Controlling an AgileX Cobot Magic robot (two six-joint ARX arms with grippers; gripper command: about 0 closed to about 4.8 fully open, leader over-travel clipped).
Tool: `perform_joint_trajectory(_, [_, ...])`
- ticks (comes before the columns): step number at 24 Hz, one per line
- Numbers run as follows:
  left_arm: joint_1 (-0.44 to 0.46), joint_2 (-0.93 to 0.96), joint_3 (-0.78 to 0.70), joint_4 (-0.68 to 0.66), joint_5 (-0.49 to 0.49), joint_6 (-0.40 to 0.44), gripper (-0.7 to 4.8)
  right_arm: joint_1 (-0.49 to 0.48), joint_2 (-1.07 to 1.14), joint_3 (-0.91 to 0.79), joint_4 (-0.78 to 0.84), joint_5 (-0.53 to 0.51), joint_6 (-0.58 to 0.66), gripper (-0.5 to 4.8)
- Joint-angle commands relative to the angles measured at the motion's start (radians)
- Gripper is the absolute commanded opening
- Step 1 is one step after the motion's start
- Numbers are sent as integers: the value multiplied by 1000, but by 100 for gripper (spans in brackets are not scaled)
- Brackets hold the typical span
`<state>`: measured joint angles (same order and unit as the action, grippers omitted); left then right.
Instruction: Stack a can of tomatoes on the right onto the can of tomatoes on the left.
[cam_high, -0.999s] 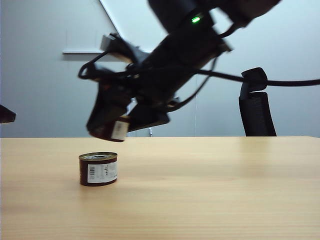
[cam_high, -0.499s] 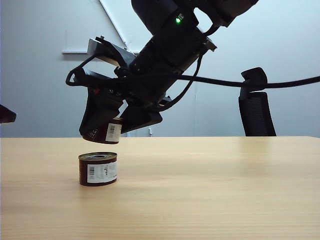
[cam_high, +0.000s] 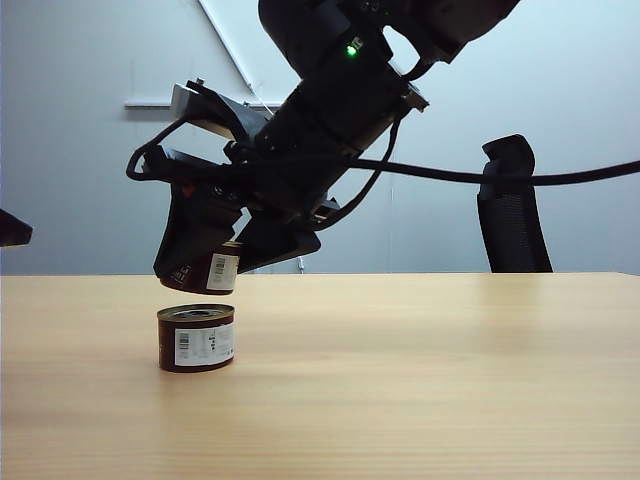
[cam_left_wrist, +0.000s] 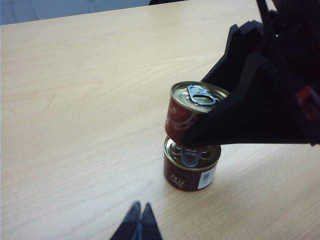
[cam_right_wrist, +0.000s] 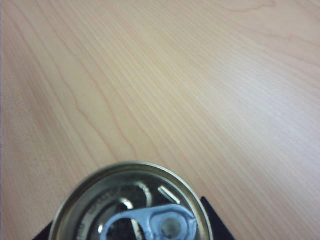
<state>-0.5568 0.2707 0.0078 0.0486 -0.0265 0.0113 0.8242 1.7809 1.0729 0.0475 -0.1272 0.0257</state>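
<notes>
One can of tomatoes (cam_high: 196, 338) stands upright on the wooden table (cam_high: 420, 380), left of centre. My right gripper (cam_high: 208, 266) reaches across from the right. It is shut on the second can of tomatoes (cam_high: 222, 270), which hangs slightly tilted just above the standing can with a small gap. In the left wrist view the held can (cam_left_wrist: 179, 116) sits over the lower can (cam_left_wrist: 190, 169), with black fingers (cam_left_wrist: 240, 115) on its sides. The right wrist view shows the held can's lid and pull tab (cam_right_wrist: 131, 202). My left gripper (cam_left_wrist: 140, 220) is shut and empty, well back from both cans.
A black office chair (cam_high: 512, 210) stands behind the table's far edge on the right. A dark part of the left arm (cam_high: 12, 228) shows at the left border. Cables (cam_high: 520, 175) trail from the right arm above the table.
My right gripper has carried its can a little left and down, bringing it more squarely over the standing can. The left arm has not moved.
</notes>
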Motion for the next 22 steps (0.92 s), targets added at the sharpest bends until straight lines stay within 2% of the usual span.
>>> perform_joint_trajectory(1, [2,0,1,13,4,7,-2,4,-7,6,31,-6,-3,195])
perform_joint_trajectory(14, [2,0,1,13,4,7,-2,5,-7,6,29,-6,-3,199])
perform_joint_trajectory(17, [2,0,1,13,4,7,-2,5,-8,6,29,-6,-3,245])
perform_joint_trajectory(21, [2,0,1,13,4,7,-2,5,-8,6,29,-5,-3,339])
perform_joint_trajectory(22, [2,0,1,12,4,7,-2,5,-8,6,29,-5,-3,339])
